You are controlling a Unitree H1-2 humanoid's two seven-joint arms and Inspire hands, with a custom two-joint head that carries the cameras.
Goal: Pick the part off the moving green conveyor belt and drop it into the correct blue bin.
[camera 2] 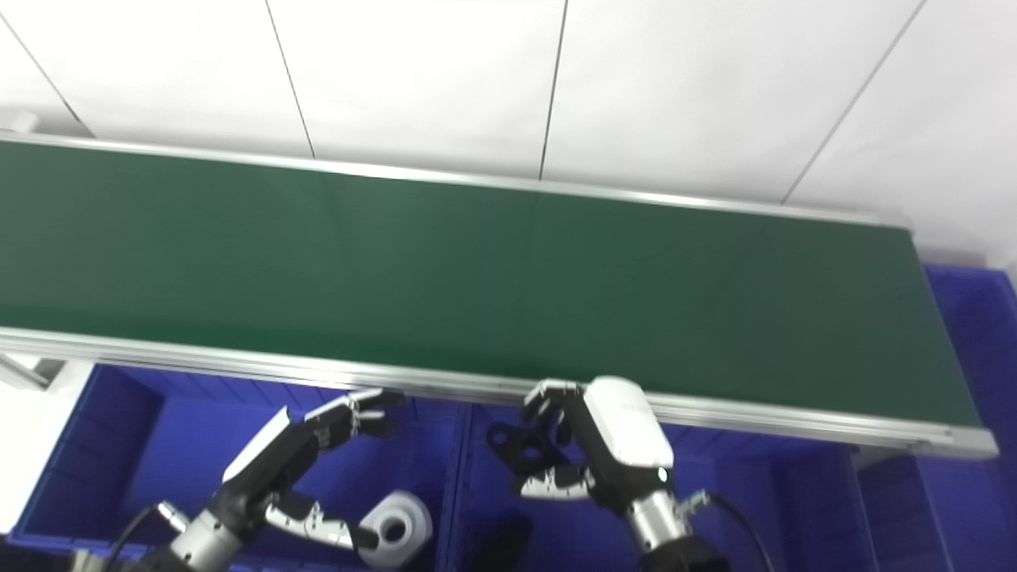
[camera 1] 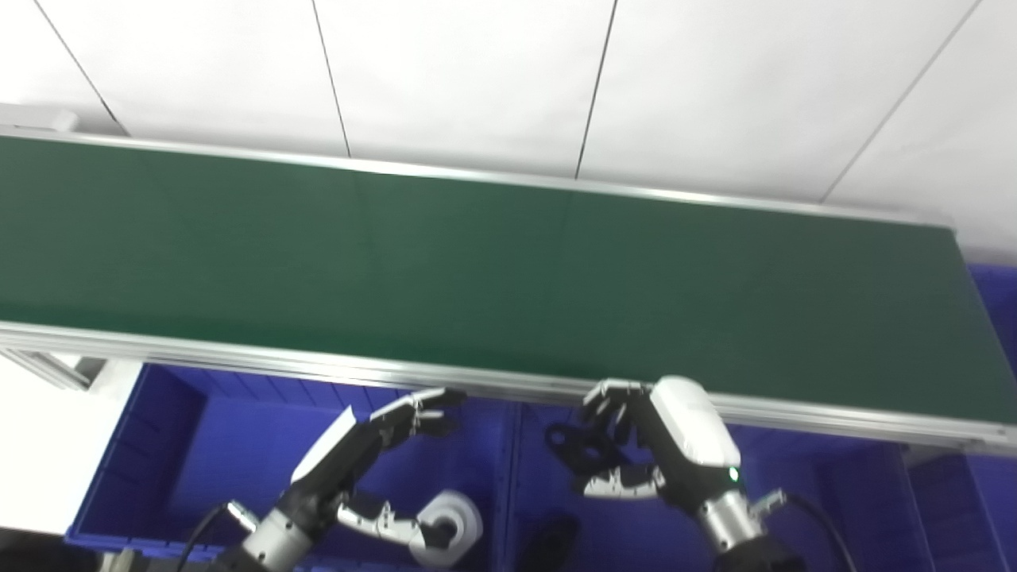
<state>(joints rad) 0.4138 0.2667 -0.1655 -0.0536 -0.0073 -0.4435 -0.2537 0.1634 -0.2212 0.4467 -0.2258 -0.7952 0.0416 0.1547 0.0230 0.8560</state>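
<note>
The green conveyor belt (camera 1: 477,262) runs across the view with nothing on it. My right hand (camera 1: 659,445) is shut on a black part (camera 1: 574,446) with ring-shaped ends and holds it above the middle blue bin (camera 1: 628,532), just below the belt's near rail. My left hand (camera 1: 373,469) is open and empty, hovering over the left blue bin (camera 1: 183,445). A white ring-shaped part (camera 1: 453,520) lies in the left bin, close to my left thumb. A black part (camera 1: 550,542) lies in the middle bin.
The belt's aluminium rail (camera 1: 318,367) runs right above the bins. A blue divider wall (camera 1: 511,485) separates the left and middle bins. Another blue bin (camera 1: 993,318) sits past the belt's right end. A white wall is behind.
</note>
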